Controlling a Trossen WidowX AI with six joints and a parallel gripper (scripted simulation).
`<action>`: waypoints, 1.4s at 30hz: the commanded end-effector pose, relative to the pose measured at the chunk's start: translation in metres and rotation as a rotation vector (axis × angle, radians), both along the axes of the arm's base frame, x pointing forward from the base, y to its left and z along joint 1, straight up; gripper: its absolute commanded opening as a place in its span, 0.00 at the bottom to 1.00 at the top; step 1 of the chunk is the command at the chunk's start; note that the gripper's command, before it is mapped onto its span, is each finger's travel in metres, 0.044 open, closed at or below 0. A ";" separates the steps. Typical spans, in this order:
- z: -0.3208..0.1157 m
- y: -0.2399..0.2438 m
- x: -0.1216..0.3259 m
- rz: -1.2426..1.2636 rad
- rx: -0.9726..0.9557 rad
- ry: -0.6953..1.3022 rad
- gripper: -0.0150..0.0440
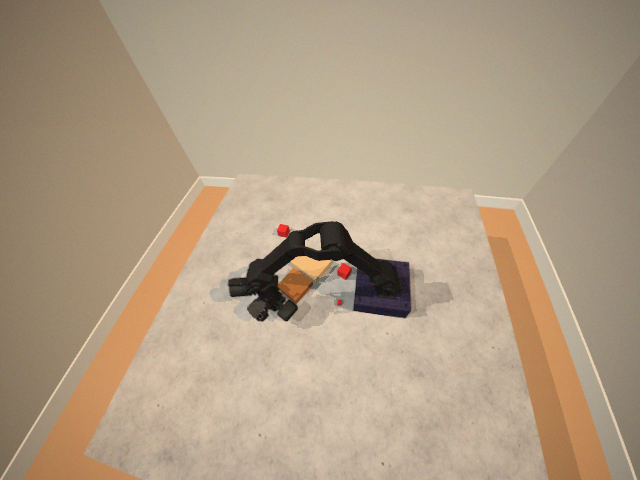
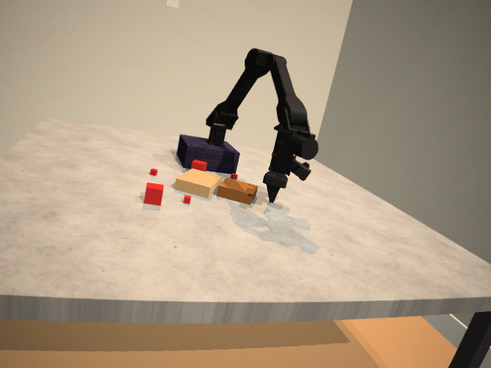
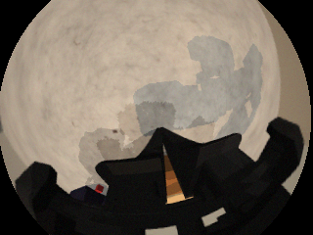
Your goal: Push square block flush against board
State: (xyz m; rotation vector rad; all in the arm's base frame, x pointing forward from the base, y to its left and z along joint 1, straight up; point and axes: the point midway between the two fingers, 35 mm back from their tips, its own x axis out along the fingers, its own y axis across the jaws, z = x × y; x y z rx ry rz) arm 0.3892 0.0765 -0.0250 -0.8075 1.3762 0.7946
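Observation:
The square block is orange-brown and lies flat beside the light tan board. One side of the block faces a side of the board at very close range; whether they touch fully is unclear. Their corners on the base side look nearly even. Part of the board is hidden by the arm in the top view. My gripper is shut and empty, pointing down just above the table, a short way from the block's far side from the board. Slivers of block and board show between the fingers in the wrist view.
A large red cube stands beyond the board. Another red cube stands between the board and the dark purple base. Small red cubes lie around the parts.

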 end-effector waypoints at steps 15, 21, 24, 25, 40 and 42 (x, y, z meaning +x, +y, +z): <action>0.053 -0.002 -0.002 -0.005 -0.006 0.004 0.25; 0.052 -0.021 -0.014 -0.004 -0.007 0.005 0.25; 0.025 -0.021 -0.012 -0.003 -0.009 0.004 0.25; 0.010 -0.022 -0.011 -0.003 -0.008 0.004 0.25; -0.003 -0.030 -0.015 -0.004 -0.008 0.005 0.25; -0.003 -0.032 -0.016 -0.004 -0.008 0.005 0.25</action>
